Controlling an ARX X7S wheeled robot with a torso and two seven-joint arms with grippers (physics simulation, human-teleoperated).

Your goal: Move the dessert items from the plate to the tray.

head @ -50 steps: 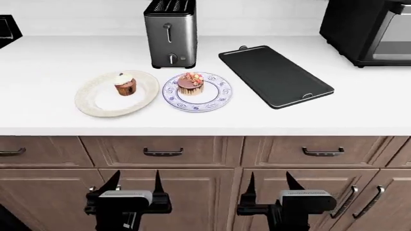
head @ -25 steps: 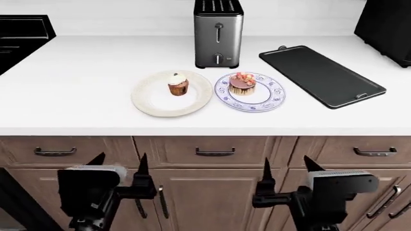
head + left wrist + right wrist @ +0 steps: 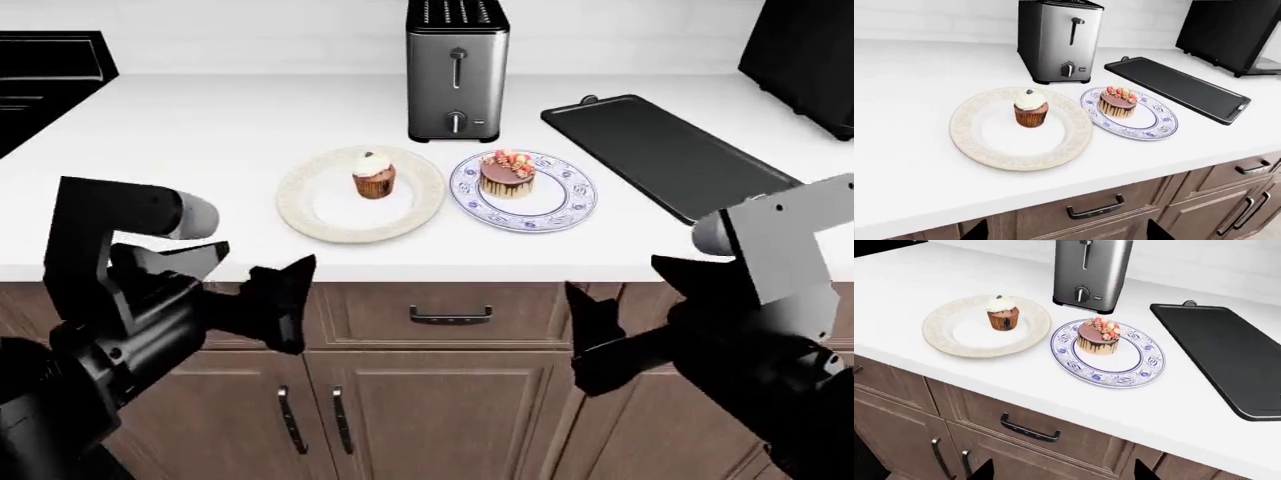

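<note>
I see both grippers, left [image 3: 274,300] and right [image 3: 601,335], spread empty below the counter edge [image 3: 427,272]; cupcake [image 3: 375,174] and cake [image 3: 507,173] sit on plates, tray [image 3: 667,155] bare

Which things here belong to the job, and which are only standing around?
For the job:
cupcake on cream plate
chocolate cake on blue-patterned plate
black tray

Standing around:
toaster
black appliance
</note>
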